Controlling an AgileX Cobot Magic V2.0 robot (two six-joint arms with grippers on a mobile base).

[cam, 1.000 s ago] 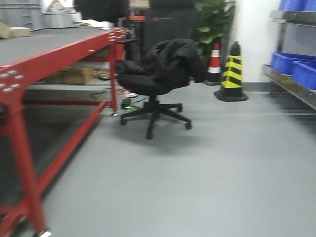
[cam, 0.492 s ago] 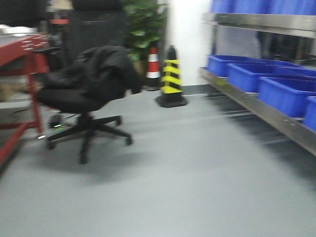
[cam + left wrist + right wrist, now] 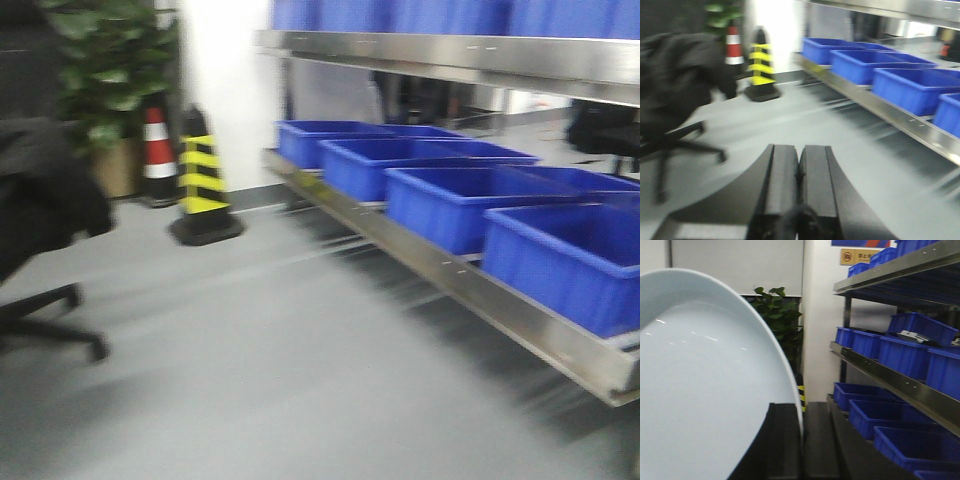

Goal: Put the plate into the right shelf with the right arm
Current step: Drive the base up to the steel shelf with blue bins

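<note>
Found the right shelf (image 3: 520,325) along the right side, with bins (image 3: 450,205) in a row on its lower level. Saw a cone (image 3: 203,185) near the shelf's far end, a second cone (image 3: 155,150) just behind it to the left, a plant (image 3: 110,70) behind both, and a chair (image 3: 40,220) at far left. Saw the plate (image 3: 705,390) left of the shelf, with its edge between the jaws of the right gripper (image 3: 801,412).

One plate (image 3: 705,385), one right shelf (image 3: 450,273), at least four blue bins (image 3: 455,205) on its low tier, one red-and-white traffic cone (image 3: 155,150), one black-and-yellow cone (image 3: 203,180), one office chair (image 3: 40,215), one potted plant (image 3: 110,70) far left.
</note>
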